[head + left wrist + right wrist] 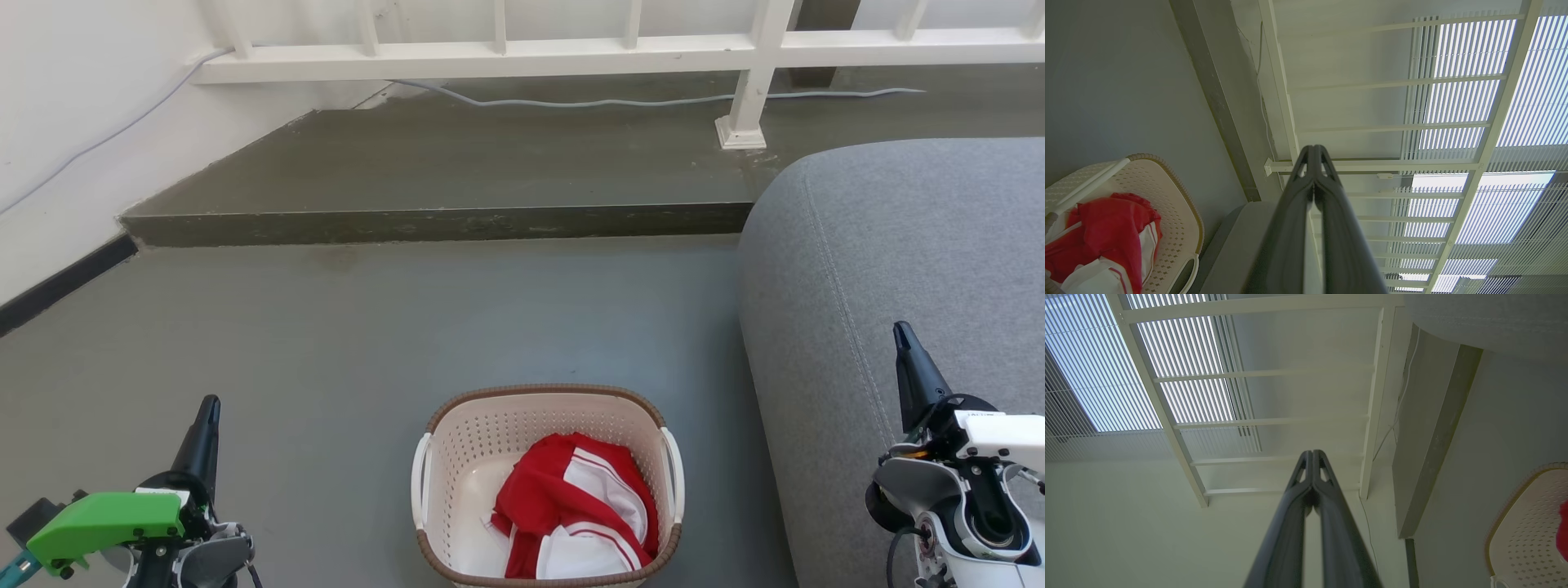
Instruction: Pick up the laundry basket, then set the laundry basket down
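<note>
One laundry basket [482, 441], one garment [571, 490], left tool [209, 408], right tool [901, 333], both closed

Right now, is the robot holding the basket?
No, the laundry basket sits on the floor between the left gripper and the right gripper, and neither one touches it.

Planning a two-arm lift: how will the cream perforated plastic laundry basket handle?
Probably light: the cream perforated plastic laundry basket holds only a red and white garment. Its walls may flex, though the brown woven-look rim likely stiffens them. The garment lies off-centre, so it might tilt.
</note>
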Robot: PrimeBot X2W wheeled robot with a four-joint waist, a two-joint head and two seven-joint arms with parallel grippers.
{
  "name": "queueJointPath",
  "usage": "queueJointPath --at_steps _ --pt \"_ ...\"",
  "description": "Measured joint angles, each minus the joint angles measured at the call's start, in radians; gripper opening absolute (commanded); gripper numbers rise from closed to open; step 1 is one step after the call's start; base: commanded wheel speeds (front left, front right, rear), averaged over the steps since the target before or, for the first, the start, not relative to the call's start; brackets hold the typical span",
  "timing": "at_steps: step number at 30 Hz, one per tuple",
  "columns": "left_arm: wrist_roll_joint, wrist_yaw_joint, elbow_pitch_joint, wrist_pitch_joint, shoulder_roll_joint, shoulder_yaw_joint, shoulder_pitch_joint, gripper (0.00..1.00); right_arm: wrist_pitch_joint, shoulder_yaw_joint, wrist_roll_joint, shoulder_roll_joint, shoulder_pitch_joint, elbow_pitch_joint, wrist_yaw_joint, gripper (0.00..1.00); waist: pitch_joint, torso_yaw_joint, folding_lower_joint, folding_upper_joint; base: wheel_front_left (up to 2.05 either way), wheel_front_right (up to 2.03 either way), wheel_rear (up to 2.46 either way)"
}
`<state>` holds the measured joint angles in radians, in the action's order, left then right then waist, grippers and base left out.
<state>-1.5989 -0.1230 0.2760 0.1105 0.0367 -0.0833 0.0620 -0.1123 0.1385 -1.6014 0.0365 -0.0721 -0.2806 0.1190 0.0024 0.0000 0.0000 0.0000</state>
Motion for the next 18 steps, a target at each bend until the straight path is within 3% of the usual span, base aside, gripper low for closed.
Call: queueJointPath --at_steps 17,18 --pt "0.000 0.000 0.000 0.000 0.000 0.000 0.000 0.00 0.000 0.000 0.000 0.000 0.000 0.000 0.000 0.00 0.000 0.000 0.0000 0.0000 0.00 0.00 0.00" --pt "0.000 0.000 0.004 0.000 0.000 0.000 -0.001 1.00 0.000 0.000 0.000 -0.001 0.001 -0.004 -0.001 1.00 0.000 0.000 0.0000 0.0000 0.00 0.00 0.00"
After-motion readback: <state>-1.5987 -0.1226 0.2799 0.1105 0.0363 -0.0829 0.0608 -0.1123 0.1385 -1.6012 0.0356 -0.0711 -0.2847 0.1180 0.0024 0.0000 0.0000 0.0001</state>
